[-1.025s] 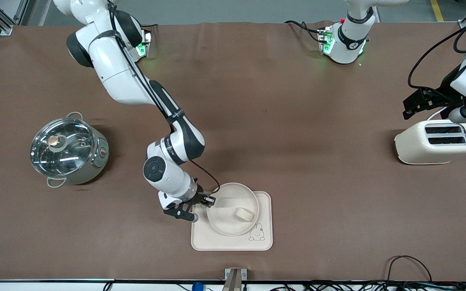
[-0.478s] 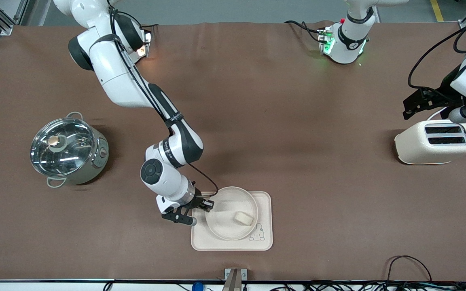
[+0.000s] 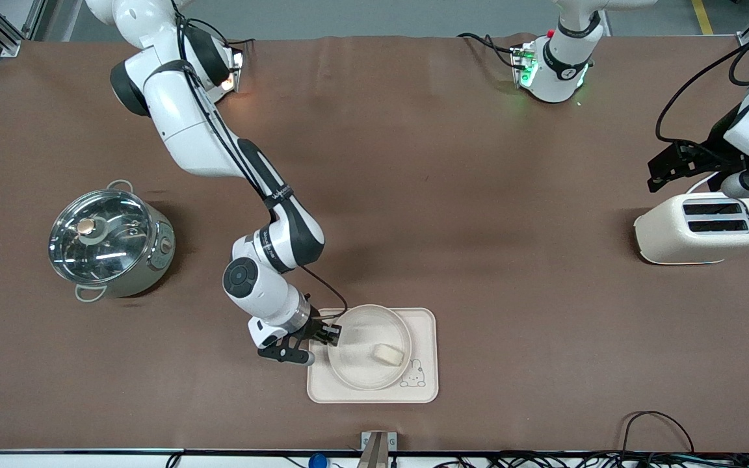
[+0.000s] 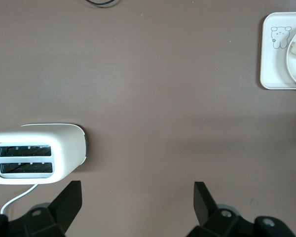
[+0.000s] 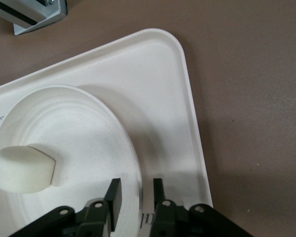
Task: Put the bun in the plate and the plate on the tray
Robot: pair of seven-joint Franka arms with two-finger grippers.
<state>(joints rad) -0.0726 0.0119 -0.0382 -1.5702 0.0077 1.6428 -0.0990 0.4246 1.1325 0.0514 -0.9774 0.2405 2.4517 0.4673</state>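
The round cream plate [image 3: 356, 372] lies on the rectangular rabbit tray [image 3: 428, 324], and the small white bun [image 3: 388, 354] rests in the plate. My right gripper [image 3: 330, 333] is low at the plate's rim on the side toward the right arm's end. In the right wrist view its fingers [image 5: 114, 197] stand open astride the rim of the plate [image 5: 79, 128], one inside and one outside, with a gap on each side. The bun [image 5: 23, 169] and tray [image 5: 158, 89] show there too. My left gripper [image 4: 138, 197] waits open over bare table beside the toaster [image 4: 37, 153].
A steel pot with a glass lid [image 3: 109, 242] stands toward the right arm's end. The cream toaster [image 3: 703, 227] sits at the left arm's end. A metal bracket [image 3: 378, 445] is fixed at the table edge nearest the front camera, close to the tray.
The plate with the bun has moved down onto the tray, a little nearer the front camera. My right gripper's jaws have parted from the rim. The left arm has not moved.
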